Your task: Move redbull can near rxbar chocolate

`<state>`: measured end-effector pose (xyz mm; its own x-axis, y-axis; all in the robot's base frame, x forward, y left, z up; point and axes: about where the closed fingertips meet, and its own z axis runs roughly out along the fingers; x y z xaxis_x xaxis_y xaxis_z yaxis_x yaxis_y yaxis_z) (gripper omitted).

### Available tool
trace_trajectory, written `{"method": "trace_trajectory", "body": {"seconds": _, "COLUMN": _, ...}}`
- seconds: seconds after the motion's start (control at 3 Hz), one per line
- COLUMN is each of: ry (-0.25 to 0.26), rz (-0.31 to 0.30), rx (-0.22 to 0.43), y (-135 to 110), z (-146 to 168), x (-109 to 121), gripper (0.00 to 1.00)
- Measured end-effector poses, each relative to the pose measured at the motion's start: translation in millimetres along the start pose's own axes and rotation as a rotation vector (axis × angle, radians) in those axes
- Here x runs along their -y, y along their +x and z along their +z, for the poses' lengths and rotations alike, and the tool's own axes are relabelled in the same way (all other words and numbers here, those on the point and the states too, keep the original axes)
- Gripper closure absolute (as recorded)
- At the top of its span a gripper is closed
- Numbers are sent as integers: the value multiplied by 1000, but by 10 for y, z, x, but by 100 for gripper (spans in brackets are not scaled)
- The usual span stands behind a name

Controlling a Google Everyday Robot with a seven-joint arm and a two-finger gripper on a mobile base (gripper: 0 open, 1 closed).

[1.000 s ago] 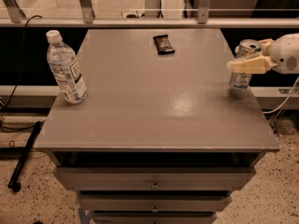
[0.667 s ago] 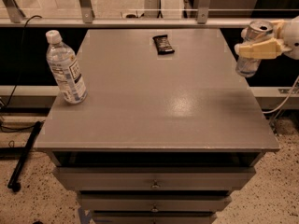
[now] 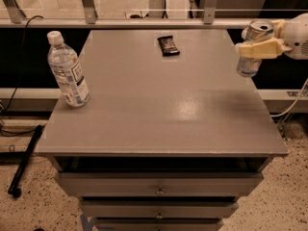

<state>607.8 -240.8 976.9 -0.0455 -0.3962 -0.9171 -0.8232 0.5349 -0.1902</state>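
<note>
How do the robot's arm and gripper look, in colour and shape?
The gripper, at the picture's right side by the table edge, has pale cream, blocky fingers. Behind them the arm ends in a smooth, rounded white housing. Small dark marks show on it.

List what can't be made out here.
Camera view:
- Slim silver-and-blue metal can: midsection hidden by the gripper shut on it, by the grey table's right edge.
- Gripper: arm cut off by the right frame edge.
- Small flat dark-wrapped bar: print too small to read.
- Clear plastic bottle: label text too small.
</note>
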Motion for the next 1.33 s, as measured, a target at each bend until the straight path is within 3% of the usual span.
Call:
{"method": "trace_trajectory", "body": {"seconds": 0.67, "ry": 45, "rz": -28, "rx": 112, "y": -387, "z": 669, "x": 420, "gripper": 100}}
{"method": "trace_trajectory", "body": {"seconds": 1.33, "ry": 47, "rz": 27, "rx": 145, "y": -451, "z": 1484, "x": 677, "gripper": 100}}
